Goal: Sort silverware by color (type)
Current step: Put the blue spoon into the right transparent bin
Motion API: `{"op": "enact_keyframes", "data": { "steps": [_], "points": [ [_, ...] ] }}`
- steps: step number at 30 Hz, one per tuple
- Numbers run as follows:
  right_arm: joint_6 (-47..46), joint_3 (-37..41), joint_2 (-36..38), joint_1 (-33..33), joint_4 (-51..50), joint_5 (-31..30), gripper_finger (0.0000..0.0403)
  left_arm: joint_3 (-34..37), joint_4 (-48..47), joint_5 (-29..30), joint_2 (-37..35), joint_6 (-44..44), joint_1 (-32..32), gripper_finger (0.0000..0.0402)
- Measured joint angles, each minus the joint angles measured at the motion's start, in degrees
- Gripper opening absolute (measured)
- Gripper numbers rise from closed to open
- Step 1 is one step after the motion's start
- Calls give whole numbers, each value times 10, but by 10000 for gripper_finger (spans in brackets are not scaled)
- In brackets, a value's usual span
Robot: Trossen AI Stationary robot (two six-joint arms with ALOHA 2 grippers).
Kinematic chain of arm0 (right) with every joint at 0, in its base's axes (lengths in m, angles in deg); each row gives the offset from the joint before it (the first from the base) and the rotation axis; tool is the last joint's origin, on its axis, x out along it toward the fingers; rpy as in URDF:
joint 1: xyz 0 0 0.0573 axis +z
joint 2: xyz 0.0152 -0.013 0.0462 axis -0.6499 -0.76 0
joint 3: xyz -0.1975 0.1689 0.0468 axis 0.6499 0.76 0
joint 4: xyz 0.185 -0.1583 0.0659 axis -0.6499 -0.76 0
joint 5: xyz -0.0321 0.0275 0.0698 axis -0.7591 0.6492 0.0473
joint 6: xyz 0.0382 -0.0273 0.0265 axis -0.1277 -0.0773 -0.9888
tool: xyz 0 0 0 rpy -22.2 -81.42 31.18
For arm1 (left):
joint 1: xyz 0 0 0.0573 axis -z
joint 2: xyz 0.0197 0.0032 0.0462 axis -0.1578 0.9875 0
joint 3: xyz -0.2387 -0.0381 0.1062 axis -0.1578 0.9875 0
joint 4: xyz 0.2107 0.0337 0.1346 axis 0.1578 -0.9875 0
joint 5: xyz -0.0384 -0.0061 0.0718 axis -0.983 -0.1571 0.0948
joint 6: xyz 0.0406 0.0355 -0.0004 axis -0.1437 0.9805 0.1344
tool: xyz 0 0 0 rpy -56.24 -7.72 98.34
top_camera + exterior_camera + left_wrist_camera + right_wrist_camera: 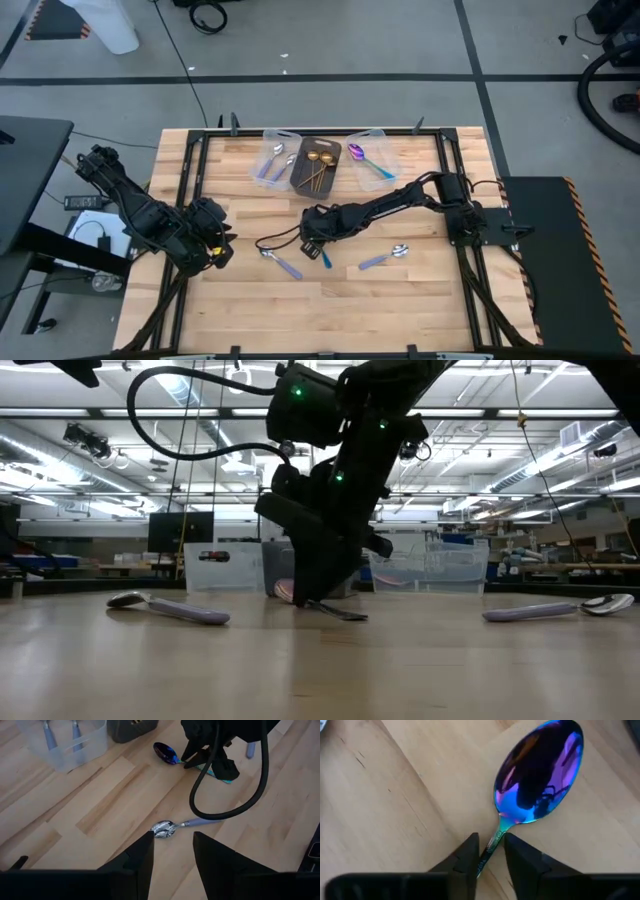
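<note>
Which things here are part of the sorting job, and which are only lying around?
Job:
purple spoon, between the right gripper fingers
two lavender spoons on the table
sorted spoons in the bins
left gripper, waiting, open

Lying around:
black cable
table frame

A big open workshop is seen behind the wooden table [330,300]: long ceiling lights [90,412], shelving, a dark monitor [180,528]. Grey floor [350,40] is marked with black tape lines.
</note>
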Motion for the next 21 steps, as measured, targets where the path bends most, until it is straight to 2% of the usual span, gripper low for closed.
{"op": "enact_keyframes", "data": {
  "steps": [7, 13, 21],
  "points": [
    [2, -1, 0, -1, -10, 24, 14, 0, 0, 0, 0, 0, 0, 144],
    [-27, 0, 5, -1, -16, 41, 20, 0, 0, 0, 0, 0, 0, 144],
    [-13, 4, 31, -8, -47, 53, 13, 0, -2, 0, 0, 2, 0, 144]
  ]
}}
